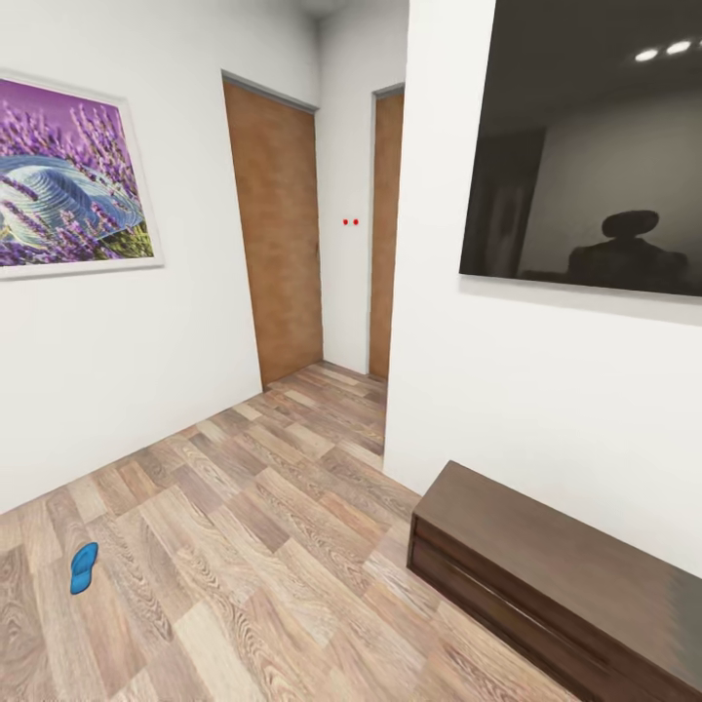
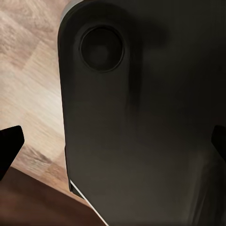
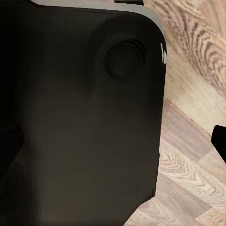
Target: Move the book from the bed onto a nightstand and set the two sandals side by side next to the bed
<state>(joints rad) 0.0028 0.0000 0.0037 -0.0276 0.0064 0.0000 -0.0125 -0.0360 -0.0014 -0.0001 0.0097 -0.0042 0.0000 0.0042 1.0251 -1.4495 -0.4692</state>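
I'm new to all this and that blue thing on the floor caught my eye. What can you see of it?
It is a single bright blue sandal, a flat flip-flop that looks rubbery. It lies flat on the wood-plank floor near the white wall below the lavender picture, its length running roughly away from the camera. Nothing but the floor touches it.

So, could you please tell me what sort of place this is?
Probably a home bedroom or living area: a wall-mounted TV above a long dark cabinet, a framed lavender picture, wooden doors, and a blue sandal on the plank floor.
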